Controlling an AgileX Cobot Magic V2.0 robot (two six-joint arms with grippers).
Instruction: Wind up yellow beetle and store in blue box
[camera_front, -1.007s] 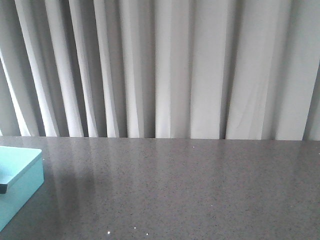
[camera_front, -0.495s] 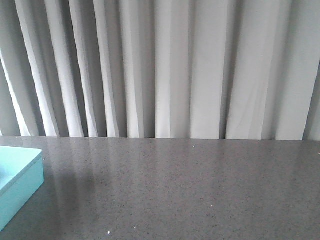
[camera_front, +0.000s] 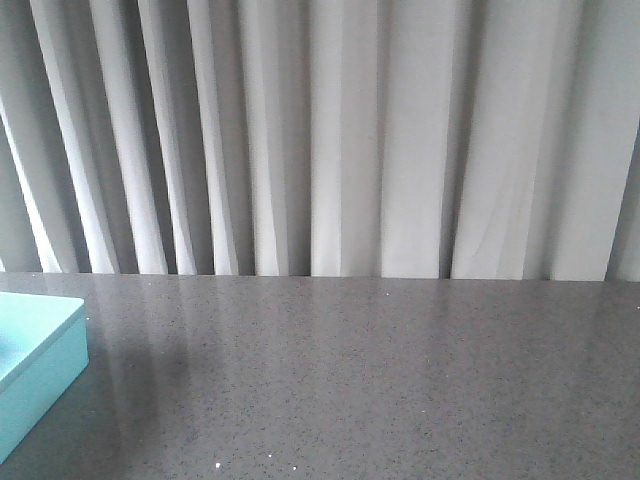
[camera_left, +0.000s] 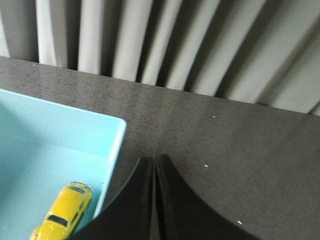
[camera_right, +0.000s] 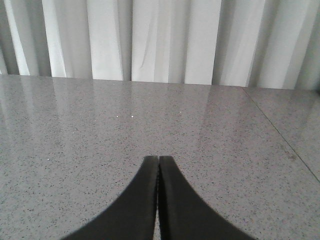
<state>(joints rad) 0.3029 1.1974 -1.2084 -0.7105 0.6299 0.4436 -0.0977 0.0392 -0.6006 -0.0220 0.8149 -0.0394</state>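
Observation:
The yellow beetle (camera_left: 64, 213), a small glossy yellow toy car with dark windows, lies inside the blue box (camera_left: 60, 135), close to its near wall. The box also shows at the left edge of the front view (camera_front: 40, 365). My left gripper (camera_left: 154, 162) is shut and empty, above the table just outside the box wall, beside the beetle. My right gripper (camera_right: 158, 161) is shut and empty, well above bare table. Neither gripper shows in the front view.
The grey speckled table (camera_front: 380, 380) runs back to pale pleated curtains (camera_front: 330, 140). A seam in the tabletop (camera_right: 280, 132) runs along the right side in the right wrist view.
A dark gripper tip that showed over the box at the front view's left edge has gone out of that view. Nothing else has moved.

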